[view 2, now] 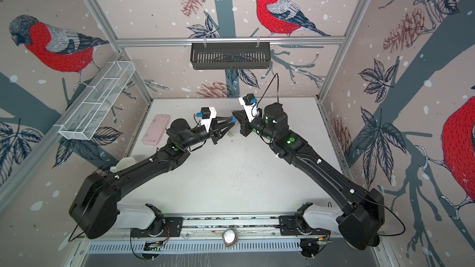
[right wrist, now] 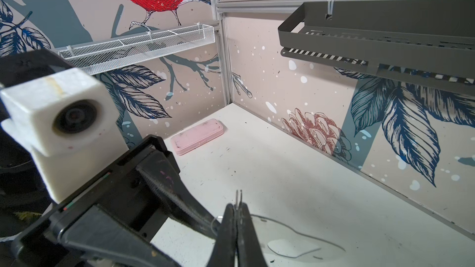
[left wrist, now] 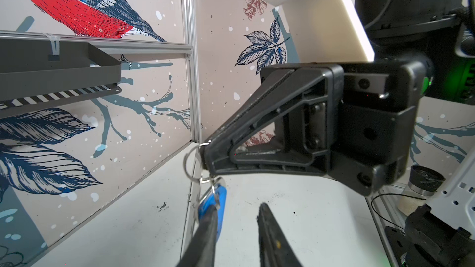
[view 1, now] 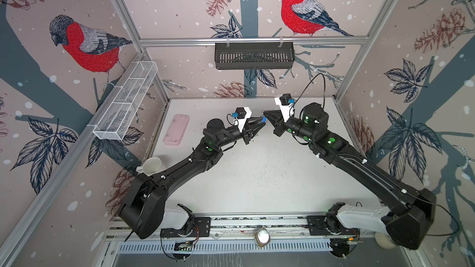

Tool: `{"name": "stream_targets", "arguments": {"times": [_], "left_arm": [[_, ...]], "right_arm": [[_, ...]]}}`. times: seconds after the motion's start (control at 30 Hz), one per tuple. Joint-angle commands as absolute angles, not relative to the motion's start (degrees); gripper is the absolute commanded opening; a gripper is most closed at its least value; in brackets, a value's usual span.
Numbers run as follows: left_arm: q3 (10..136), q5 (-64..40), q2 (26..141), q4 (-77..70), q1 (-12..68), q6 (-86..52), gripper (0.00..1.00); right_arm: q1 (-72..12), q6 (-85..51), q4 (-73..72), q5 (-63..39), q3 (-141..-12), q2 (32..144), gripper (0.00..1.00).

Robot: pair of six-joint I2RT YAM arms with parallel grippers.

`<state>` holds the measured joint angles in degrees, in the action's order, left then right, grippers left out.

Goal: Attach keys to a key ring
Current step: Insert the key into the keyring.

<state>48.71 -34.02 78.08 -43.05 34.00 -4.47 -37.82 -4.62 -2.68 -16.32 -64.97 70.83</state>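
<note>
Both arms meet above the back middle of the table. My right gripper [right wrist: 237, 205] [view 1: 264, 113] is shut on the key ring. A small wire ring [left wrist: 189, 161] sticks out of the right gripper's tips. A key with a blue tag [left wrist: 218, 199] [view 2: 234, 119] dangles from that wire ring. My left gripper [left wrist: 237, 206] [view 1: 262, 122] is open with nothing between its fingers, and one finger [left wrist: 209, 224] lies against the blue tag. A small greenish thing [view 2: 230, 134], possibly the green-rimmed key, lies on the table underneath.
A pink oblong case [view 1: 176, 129] [right wrist: 198, 136] lies at the back left of the table. A white cup [view 1: 150, 166] stands by the left arm. A black basket [view 1: 254, 55] hangs on the back wall and a white mesh basket [view 1: 126, 101] on the left wall.
</note>
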Motion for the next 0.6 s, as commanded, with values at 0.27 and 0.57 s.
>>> {"name": "stream_targets", "arguments": {"times": [0.27,0.57], "left_arm": [[49.3,-29.1,77.2,-42.0,33.9,-2.7,0.27],[49.6,-26.0,77.2,-40.7,33.9,-2.2,0.18]], "right_arm": [[-38.7,-4.0,-4.8,-17.7,-65.0,71.1,0.0],[-38.8,-3.8,-4.4,-20.3,-65.0,70.6,0.0]]}}
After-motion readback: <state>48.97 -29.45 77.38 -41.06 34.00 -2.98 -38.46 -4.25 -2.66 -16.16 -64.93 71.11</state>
